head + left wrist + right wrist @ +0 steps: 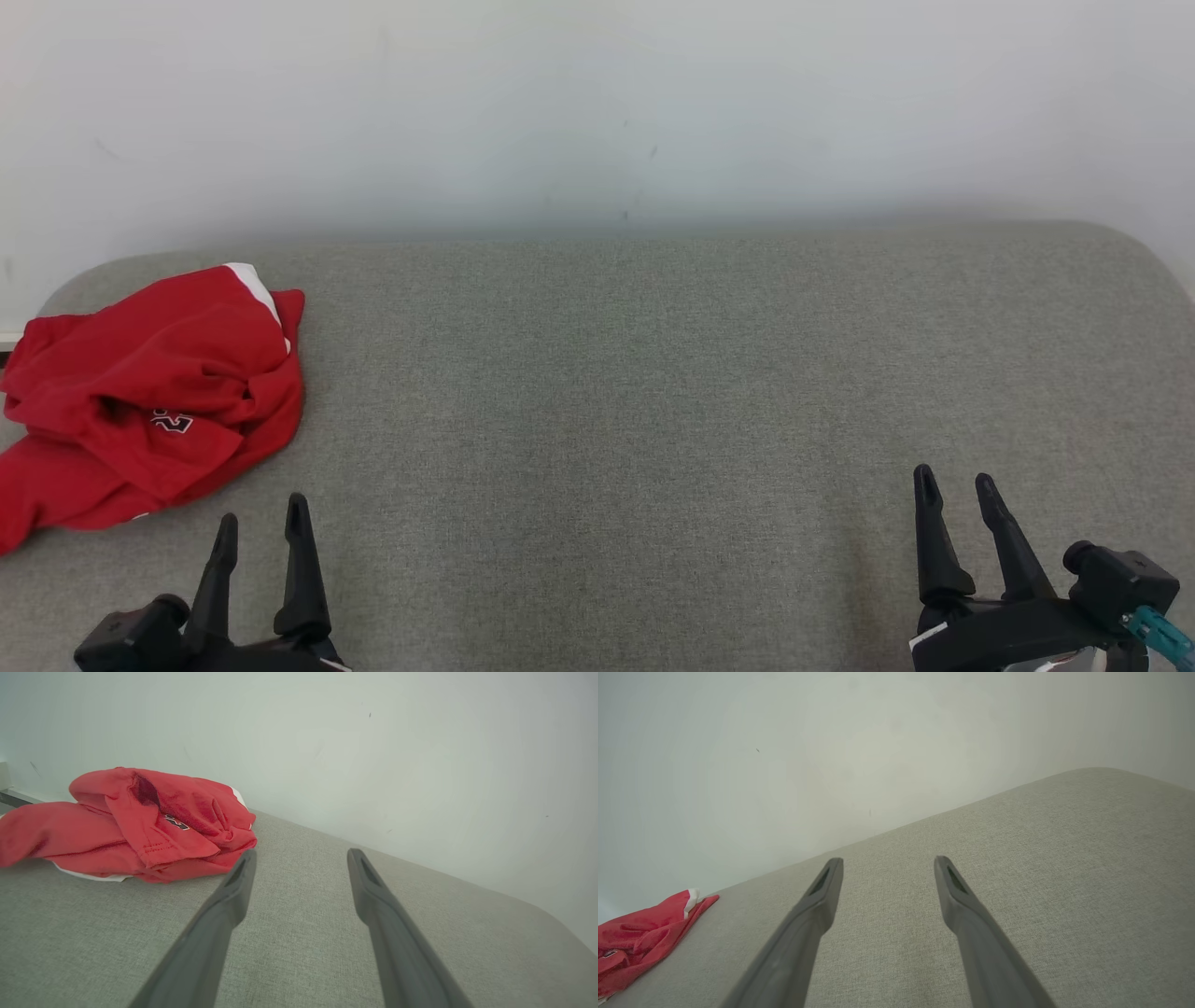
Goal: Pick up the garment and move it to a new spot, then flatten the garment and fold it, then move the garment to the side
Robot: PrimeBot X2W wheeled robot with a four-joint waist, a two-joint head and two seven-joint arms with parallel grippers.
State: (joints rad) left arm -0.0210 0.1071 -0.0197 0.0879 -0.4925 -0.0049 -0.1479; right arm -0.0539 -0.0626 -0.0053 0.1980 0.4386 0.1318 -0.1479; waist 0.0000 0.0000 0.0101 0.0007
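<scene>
Now: both hands empty, red garment heaped at the worktop's left end

Nearest the robot, the left hand [261,509] sits at the lower left of the head view, its two dark fingers spread apart with nothing between them. The left wrist view confirms the left hand [302,854] is wide open above bare cloth. The right hand [954,474] sits at the lower right, equally open and holding nothing, and the right wrist view shows the right hand [889,859] over bare grey surface too.

Beyond them stretches the grey fabric-covered worktop [607,392], with rounded far corners. The red garment [159,392] lies crumpled at its left end, just ahead of the left hand and well apart from the right. A white trim edge shows at the top of the heap and a small printed mark on a fold. One part trails off toward the near left edge.

Farthest back stands a plain pale wall [597,112].
</scene>
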